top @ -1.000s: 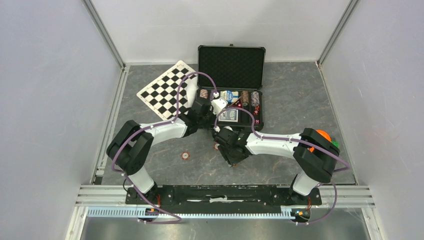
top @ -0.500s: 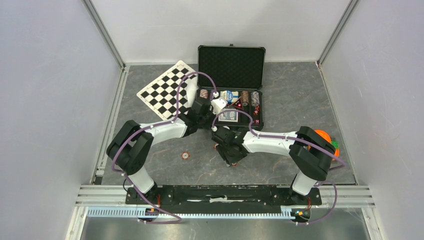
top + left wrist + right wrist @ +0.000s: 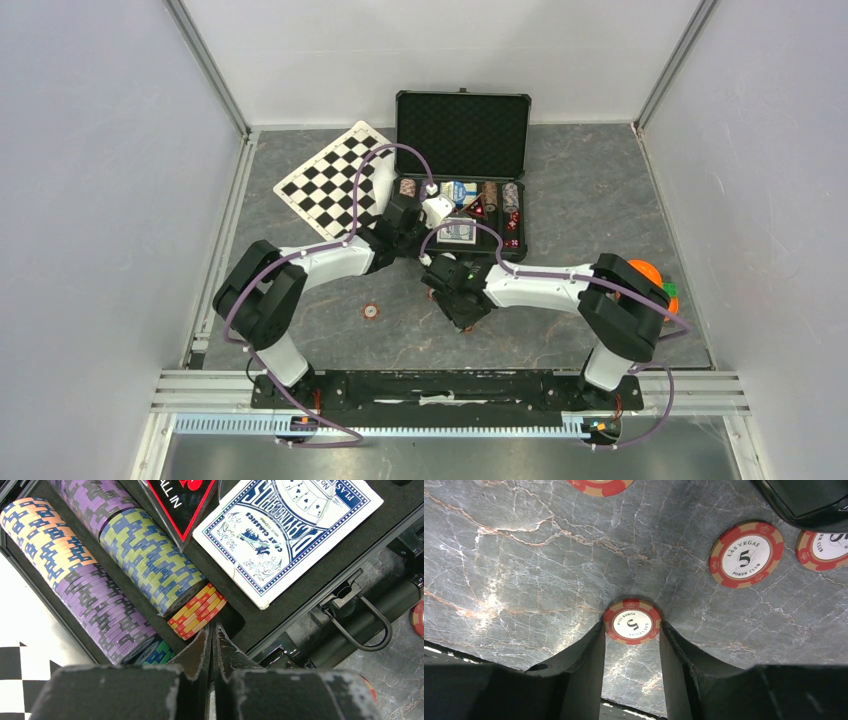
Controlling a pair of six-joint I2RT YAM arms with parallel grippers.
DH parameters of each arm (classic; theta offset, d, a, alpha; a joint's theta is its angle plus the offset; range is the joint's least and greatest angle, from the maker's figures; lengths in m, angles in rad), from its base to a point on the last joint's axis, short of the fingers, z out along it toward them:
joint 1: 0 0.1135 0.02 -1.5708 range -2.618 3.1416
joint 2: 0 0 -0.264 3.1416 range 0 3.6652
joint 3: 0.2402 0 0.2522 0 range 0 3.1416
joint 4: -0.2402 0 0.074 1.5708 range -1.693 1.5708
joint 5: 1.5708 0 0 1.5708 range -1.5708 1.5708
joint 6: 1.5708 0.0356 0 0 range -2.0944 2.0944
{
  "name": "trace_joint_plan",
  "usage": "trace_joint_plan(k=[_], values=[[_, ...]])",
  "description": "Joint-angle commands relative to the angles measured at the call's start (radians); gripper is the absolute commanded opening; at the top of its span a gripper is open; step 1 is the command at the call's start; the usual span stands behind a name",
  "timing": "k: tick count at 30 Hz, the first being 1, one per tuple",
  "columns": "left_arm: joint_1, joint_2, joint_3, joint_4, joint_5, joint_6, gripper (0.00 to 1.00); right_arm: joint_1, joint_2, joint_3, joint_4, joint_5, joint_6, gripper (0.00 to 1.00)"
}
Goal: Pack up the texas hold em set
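**1. Count**
- One black case (image 3: 462, 133) stands open at 12 o'clock on the table (image 3: 600, 200), with its foam-lined lid raised.
- One checkered board (image 3: 335, 180) lies at 10 o'clock, and one orange object (image 3: 650, 272) at 4 o'clock.
- One lone chip (image 3: 371, 311) lies at 8 o'clock.
- The right wrist view shows four red chips outside the case. These are the held chip (image 3: 632, 621), a second chip (image 3: 746, 554) at 2 o'clock from it, a third chip (image 3: 826, 550) cut off by the 3 o'clock edge, and a fourth chip (image 3: 599, 485) cut off by the 12 o'clock edge.

**2. Markings**
- The second chip reads "LAS VEGAS", "5", "POKER CLUB".
- The held chip shows "5"; its smaller text, upside down, reads "LAS VEGAS" and "POKER CLUB".
- The triangular marker (image 3: 180, 500) shows "IN" and part of "ALL".
- The card deck (image 3: 285, 535) shows "PLAS", cut off.

**3. Case contents (left wrist view)**
- There are two long rows of chips standing on edge.
- The outer row (image 3: 65, 575) runs from orange to purple.
- The inner row (image 3: 145, 555) runs from purple to yellow-green and ends in a short red-and-yellow stack (image 3: 197, 611).
- One blue-backed card deck and one black, red-bordered triangular marker lie at 1 and 12 o'clock from the fingertips.

**4. Jaws**
- The left gripper (image 3: 212, 630) is clenched on nothing, with its tips just beside the red-and-yellow stack.
- The right gripper (image 3: 632, 626) grasps the held chip, with a finger against its rim at 9 o'clock and another at 3 o'clock. It cannot be told whether the chip is lifted off the table.
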Motion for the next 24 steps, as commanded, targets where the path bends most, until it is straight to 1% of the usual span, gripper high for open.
trace_joint_plan(k=[1, 5, 10, 22, 24], values=[[-0.007, 0.007, 0.032, 0.009, 0.02, -0.02, 0.06, 0.013, 0.014, -0.008, 0.041, 0.096, -0.017, 0.36], [-0.007, 0.009, 0.034, 0.009, 0.02, -0.022, 0.06, 0.017, -0.042, -0.006, 0.031, 0.115, -0.016, 0.36], [-0.007, 0.006, 0.034, 0.008, 0.02, -0.02, 0.06, 0.003, -0.102, 0.001, 0.024, 0.094, -0.021, 0.36], [-0.008, 0.003, 0.032, 0.006, 0.02, -0.02, 0.06, -0.071, -0.138, 0.048, -0.006, 0.079, -0.066, 0.36], [-0.007, 0.002, 0.032, 0.007, 0.02, -0.021, 0.06, -0.082, -0.141, 0.053, -0.01, 0.073, -0.072, 0.38]])
